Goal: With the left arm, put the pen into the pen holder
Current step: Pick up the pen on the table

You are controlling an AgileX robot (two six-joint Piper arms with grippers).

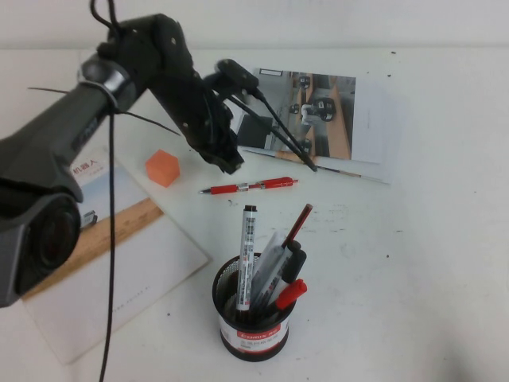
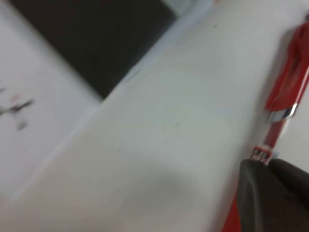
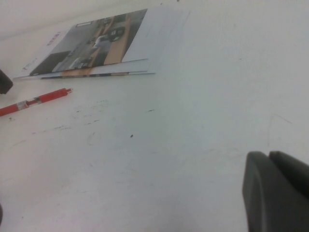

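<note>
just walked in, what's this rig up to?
The left arm is reaching over the table, its left gripper just beyond the red pen, which lies flat, not yet picked up. The pen holder stands nearer the robot, already full of markers. The right gripper shows only in its wrist view, low over bare table, holding nothing.

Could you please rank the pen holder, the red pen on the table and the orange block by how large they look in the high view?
1. pen holder, though it sits nearest the camera
2. red pen, long but slim
3. orange block
</note>
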